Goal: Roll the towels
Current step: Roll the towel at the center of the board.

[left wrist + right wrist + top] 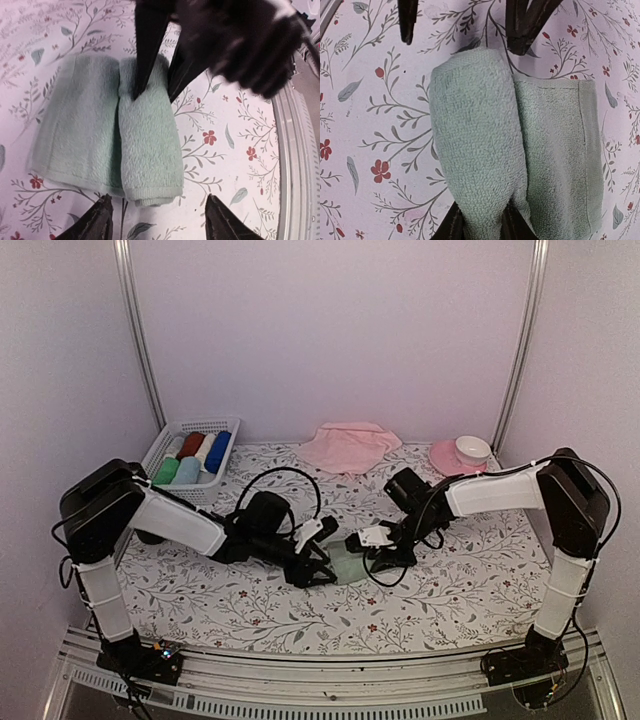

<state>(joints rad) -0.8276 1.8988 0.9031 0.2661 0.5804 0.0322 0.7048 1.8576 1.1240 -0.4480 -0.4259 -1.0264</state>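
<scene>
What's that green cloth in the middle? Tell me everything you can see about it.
The mint green towel is small, plain, soft looped terry with a stitched hem. It lies on the flowered tablecloth, half rolled: a thick roll on one side, a flat flap beside it. The right pincer pinches one end of the roll; the left pincer stands open around the other end.

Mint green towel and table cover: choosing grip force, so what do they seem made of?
Mint green towel: apparently soft terry cloth, matte, with a nubby looped pile. Table cover: a smooth sheet printed with flowers; no weave shows, so cloth or vinyl is unclear.
</scene>
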